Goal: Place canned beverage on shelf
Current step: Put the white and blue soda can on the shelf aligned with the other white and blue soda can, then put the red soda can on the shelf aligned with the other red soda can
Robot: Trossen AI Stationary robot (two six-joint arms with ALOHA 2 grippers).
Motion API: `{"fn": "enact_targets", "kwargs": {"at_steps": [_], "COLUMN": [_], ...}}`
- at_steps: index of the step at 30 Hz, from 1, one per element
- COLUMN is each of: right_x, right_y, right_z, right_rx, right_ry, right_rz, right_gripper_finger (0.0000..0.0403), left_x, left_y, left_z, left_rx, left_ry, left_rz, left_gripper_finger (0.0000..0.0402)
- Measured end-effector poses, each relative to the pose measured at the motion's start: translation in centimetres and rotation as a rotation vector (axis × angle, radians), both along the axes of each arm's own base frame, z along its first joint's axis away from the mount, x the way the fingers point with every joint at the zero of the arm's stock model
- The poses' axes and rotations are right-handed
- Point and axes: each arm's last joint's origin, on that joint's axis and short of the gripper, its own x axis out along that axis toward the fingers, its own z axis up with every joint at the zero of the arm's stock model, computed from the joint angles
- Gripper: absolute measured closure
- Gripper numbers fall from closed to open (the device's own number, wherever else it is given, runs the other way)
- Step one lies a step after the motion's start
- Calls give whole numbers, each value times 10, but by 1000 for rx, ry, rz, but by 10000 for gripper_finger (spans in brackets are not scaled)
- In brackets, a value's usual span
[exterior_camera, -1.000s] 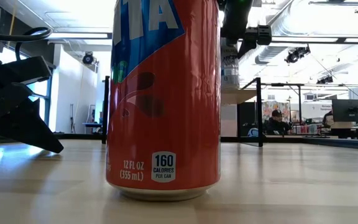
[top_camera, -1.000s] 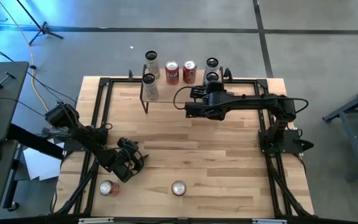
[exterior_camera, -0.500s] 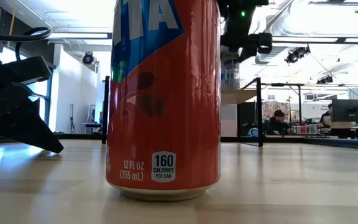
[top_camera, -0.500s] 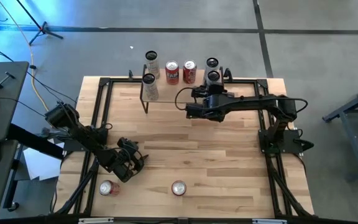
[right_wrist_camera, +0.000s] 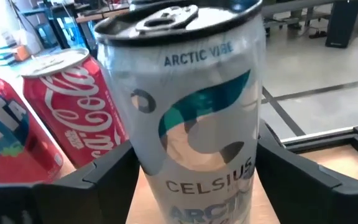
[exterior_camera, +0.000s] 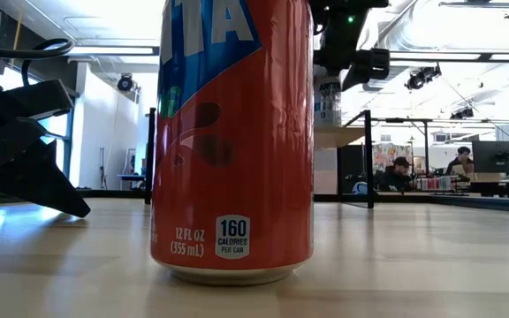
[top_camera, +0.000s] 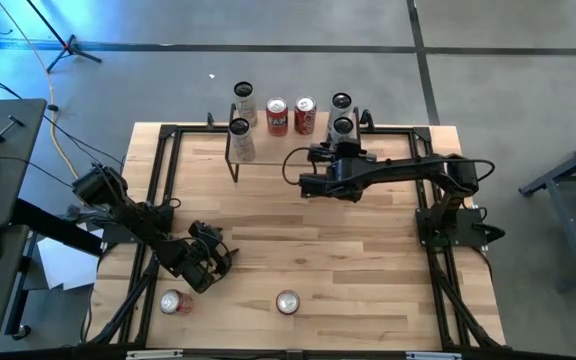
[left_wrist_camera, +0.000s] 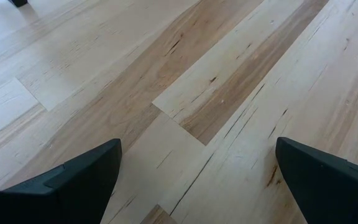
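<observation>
Celsius can (right_wrist_camera: 194, 118) upright on shelf (top_camera: 288, 140), right gripper (right_wrist_camera: 191, 168) fingers flanking it, grip unclear, left gripper (left_wrist_camera: 194, 180) spread.

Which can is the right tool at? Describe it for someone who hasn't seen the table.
Find the shelf at the table's far edge. The right tool sits at its right end, fingers either side of a tall white Celsius can. Its neighbours toward the middle are shorter red cans; another pale can stands just behind it.
</observation>
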Motion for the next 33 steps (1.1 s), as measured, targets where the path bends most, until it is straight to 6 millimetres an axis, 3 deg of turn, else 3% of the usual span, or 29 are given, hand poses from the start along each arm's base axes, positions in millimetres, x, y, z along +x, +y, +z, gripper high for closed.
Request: {"fn": "enact_targets", "kwargs": {"at_steps": [10, 20, 26, 33], "right_x": [0, -1, -8, -26], "right_y": [0, 9, 32, 77], "right_z": [0, 0, 2, 8], "right_rx": [-17, -12, 101, 314], "right_ry": [20, 84, 50, 47], "right_rz": [3, 40, 79, 145], "right_gripper_finger": [78, 6, 4, 4], "left_x": [0, 0, 0, 0], "left_y": [0, 0, 0, 0], "left_z": [0, 0, 0, 0], "left_rx": [0, 0, 0, -5], "left_ry": [0, 0, 0, -5], "left_rz": [0, 0, 0, 0], "left_gripper_finger": [2, 2, 2, 2]}}
